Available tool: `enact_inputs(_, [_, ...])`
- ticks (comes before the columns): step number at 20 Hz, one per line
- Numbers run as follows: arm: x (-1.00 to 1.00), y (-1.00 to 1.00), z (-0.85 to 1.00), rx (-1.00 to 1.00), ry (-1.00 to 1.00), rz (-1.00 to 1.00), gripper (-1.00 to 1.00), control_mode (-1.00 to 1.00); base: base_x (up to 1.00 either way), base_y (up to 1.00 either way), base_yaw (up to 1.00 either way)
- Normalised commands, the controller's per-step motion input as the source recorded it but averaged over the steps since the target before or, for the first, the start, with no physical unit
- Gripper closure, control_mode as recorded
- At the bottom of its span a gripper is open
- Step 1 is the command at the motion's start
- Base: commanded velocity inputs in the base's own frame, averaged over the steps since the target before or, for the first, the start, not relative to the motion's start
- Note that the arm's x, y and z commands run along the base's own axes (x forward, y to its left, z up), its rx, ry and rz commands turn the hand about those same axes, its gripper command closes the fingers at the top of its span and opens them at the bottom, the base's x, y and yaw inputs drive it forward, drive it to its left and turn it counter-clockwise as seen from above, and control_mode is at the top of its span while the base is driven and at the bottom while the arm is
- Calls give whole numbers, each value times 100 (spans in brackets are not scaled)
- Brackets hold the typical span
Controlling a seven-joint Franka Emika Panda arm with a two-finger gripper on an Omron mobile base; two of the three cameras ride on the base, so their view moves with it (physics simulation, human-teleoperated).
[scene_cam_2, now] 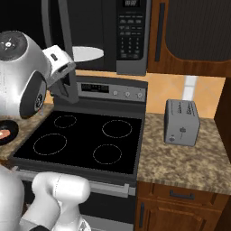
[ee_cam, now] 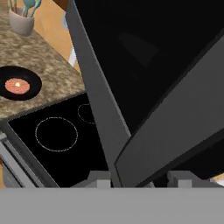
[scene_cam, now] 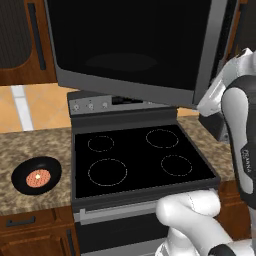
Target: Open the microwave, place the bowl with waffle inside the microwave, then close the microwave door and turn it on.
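Nearest you, in the hand view, the end effector (ee_cam: 139, 177) shows two blunt grey tips standing apart at the lower edge, with the long grey bar handle (ee_cam: 98, 94) of the microwave door (scene_cam: 132, 47) running down between them. You cannot tell whether the tips press on the bar.

Below lies the stove (scene_cam: 142, 157), a flat glossy black glass top with four thin white burner rings and a grey dial panel at its back. On either side you have the desk (scene_cam: 32, 145), speckled brown stone with a rough, grainy look, over drawers of reddish-brown wood with dark bar pulls.

On the stone left of the stove sits the bowl (scene_cam: 36, 175), shallow, round and black, and in it the waffle (scene_cam: 38, 176), a small orange-pink disc with faint grid marks. Right of the stove stands a boxy grey toaster (scene_cam_2: 181, 122).

Above the stove hangs the microwave (scene_cam_2: 110, 36), its wide dark-glass door in a grey metal frame swung open toward you; the white round turntable plate (scene_cam_2: 87, 53) shows inside, beside the dark keypad strip (scene_cam_2: 131, 31).

Farther off, a pale cup of teal utensils (ee_cam: 22, 18) stands by the orange-tan wall.
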Motion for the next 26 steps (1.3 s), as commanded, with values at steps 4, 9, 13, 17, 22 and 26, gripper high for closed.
enact_inputs(4, [-77,100,-67,-14,0,3,100,-100,0,0,0])
enact_inputs(9, [-60,100,-48,-11,0,8,100,-100,0,0,0])
enact_inputs(13, [-51,99,-11,-1,1,12,100,-100,0,0,0])
enact_inputs(17, [-100,9,0,10,0,16,-100,-100,0,0,0])
enact_inputs(22, [-100,-55,1,34,0,10,-100,-100,0,0,0])
enact_inputs(26, [-79,-100,22,50,4,1,-100,-100,0,0,0])
